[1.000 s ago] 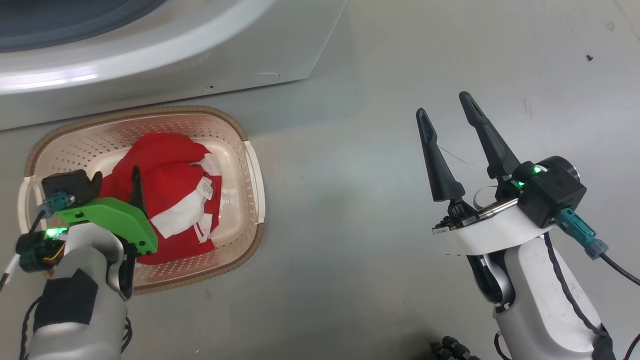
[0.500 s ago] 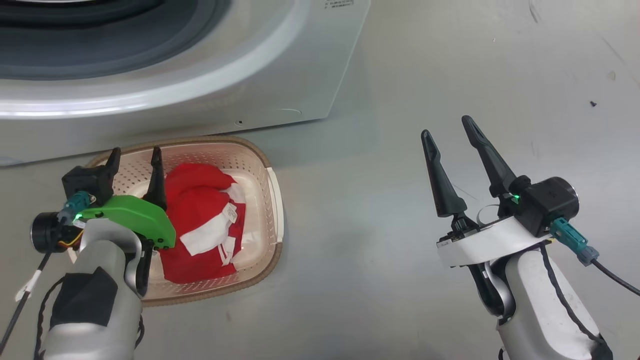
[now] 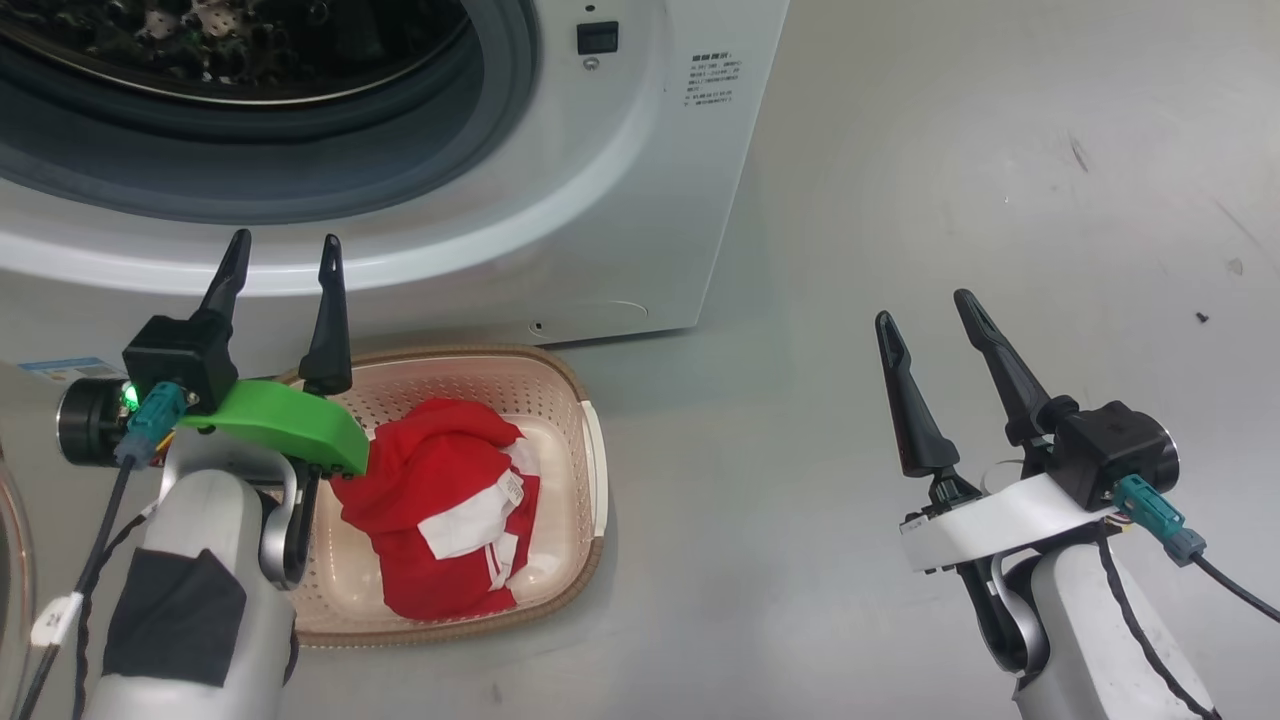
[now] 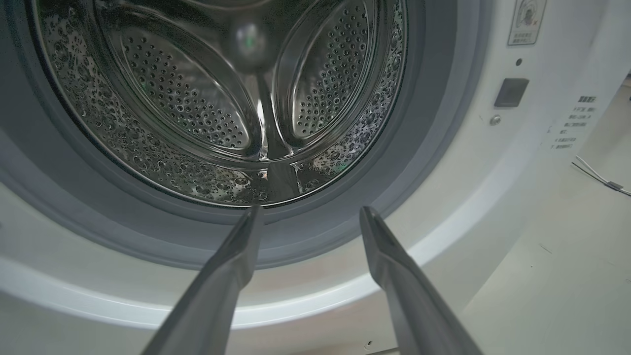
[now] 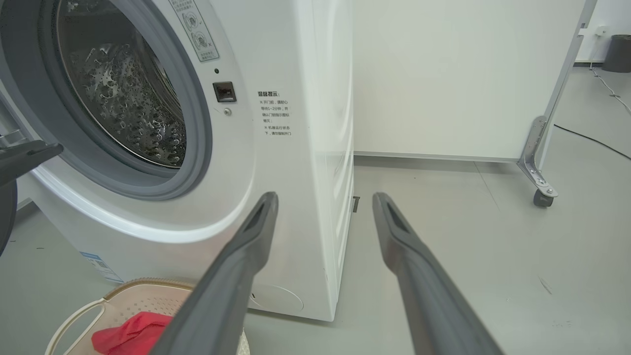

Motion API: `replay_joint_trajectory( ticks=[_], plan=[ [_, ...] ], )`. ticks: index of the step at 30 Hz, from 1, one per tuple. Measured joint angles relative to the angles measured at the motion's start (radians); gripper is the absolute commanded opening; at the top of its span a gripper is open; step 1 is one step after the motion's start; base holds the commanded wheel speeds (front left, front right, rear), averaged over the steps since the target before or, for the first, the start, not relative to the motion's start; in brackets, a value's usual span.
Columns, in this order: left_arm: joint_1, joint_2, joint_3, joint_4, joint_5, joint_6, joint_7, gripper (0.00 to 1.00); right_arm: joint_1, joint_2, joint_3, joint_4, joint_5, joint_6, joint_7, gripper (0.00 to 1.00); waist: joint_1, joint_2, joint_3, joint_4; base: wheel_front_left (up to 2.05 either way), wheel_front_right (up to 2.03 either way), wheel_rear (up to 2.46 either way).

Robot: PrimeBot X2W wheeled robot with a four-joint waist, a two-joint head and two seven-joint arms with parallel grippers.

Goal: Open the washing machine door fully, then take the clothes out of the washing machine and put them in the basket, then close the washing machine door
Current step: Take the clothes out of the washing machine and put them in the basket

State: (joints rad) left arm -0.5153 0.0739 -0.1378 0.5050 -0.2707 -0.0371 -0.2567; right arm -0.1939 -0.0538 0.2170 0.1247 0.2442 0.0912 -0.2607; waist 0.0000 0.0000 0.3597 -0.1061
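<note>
Left gripper [image 3: 283, 248]: jaws wide apart, nothing held, poised before the mouth of the washing machine [image 3: 620, 180]; right gripper [image 3: 925, 310]: likewise spread and empty, over the floor [image 3: 900, 150]; drum [image 4: 197, 98]: bare steel, no fabric seen; clothes [image 3: 440, 490]: red, heaped in the basket [image 3: 480, 352] just beside the machine front; soft, light; washing machine door [image 3: 12, 570]: sliver of clear glass at the left edge, probably it; stiff, hinged, glossy; likely best pushed at the rim, not pinched.
</note>
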Motion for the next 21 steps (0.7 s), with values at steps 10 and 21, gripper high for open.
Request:
replay_joint_trajectory(
  ticks=[10,21],
  plan=[
    [0.117,-0.001,0.004,-0.157,0.022,0.013,0.000,1.00,0.050,-0.001,-0.016,0.014,-0.005,0.004,0.000,1.00,0.0000,0.0000,-0.100,0.035,0.00,0.00,0.00],
    [0.301,-0.002,-0.002,-0.235,0.044,0.033,0.000,1.00,0.109,-0.001,-0.013,0.031,-0.017,0.005,0.000,1.00,0.0000,0.0000,-0.205,0.058,0.00,0.00,0.00]
  ],
)
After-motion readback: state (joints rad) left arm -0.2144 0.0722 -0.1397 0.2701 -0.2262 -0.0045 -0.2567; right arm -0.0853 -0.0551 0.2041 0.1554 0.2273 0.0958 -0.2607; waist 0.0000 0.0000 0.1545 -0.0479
